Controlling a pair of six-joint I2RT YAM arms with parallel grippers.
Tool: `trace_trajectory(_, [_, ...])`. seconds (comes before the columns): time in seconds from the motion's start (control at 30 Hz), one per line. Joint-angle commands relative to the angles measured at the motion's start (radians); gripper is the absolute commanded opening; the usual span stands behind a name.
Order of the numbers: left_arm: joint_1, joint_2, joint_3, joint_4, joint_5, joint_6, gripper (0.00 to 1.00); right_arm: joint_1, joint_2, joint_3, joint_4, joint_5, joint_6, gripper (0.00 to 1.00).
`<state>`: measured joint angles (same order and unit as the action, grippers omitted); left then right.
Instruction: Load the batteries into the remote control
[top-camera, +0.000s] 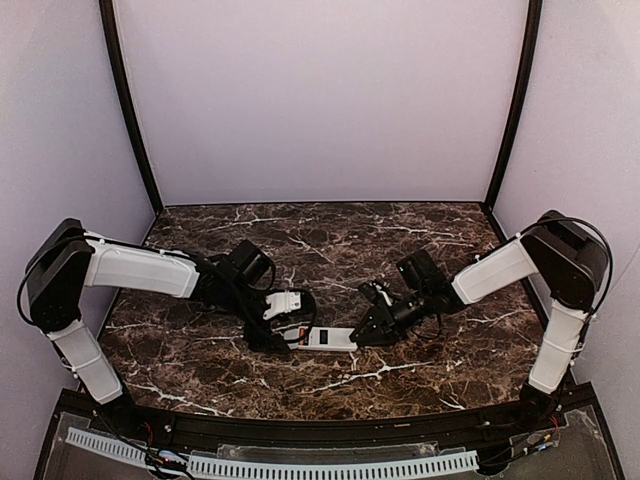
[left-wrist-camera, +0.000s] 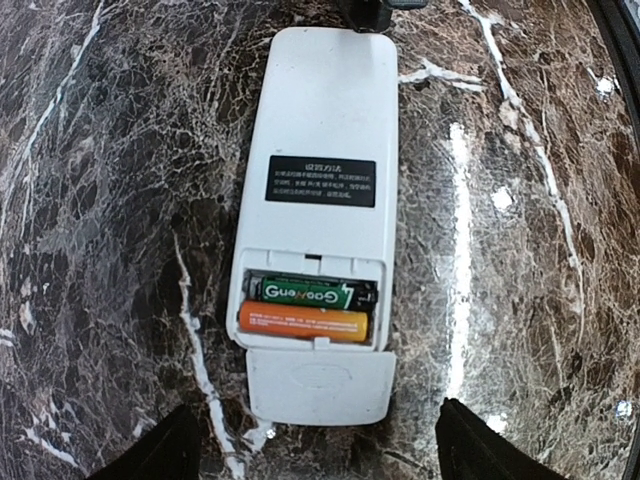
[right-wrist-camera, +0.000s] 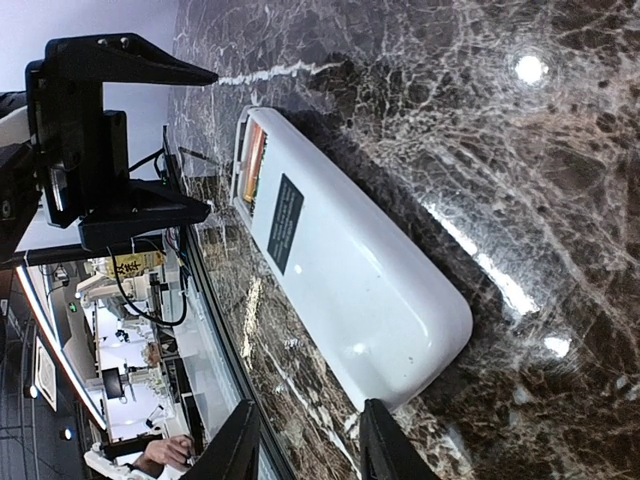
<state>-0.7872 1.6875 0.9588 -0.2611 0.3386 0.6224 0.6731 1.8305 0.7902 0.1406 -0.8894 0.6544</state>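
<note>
Remote control (top-camera: 325, 338) is lying back-up on the marble table (top-camera: 400, 230), midway between the side edges and closer to the near edge. A dark green battery (left-wrist-camera: 312, 292) and an orange battery (left-wrist-camera: 303, 321) are sitting side by side in the open compartment, with the cover (left-wrist-camera: 320, 385) lying slid off at that end. The left gripper (left-wrist-camera: 318, 452) is hovering there, fingers spread wide, clasping nothing. The right gripper (right-wrist-camera: 310, 450) is waiting at the opposite end, fingers slightly apart, nothing between them.
</note>
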Motion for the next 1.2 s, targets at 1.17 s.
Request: trace_trajectory(1.17, [0.037,0.053,-0.063,0.131,0.113,0.090,0.68,-0.027,0.015,0.030,-0.096,0.121,-0.052,0.41])
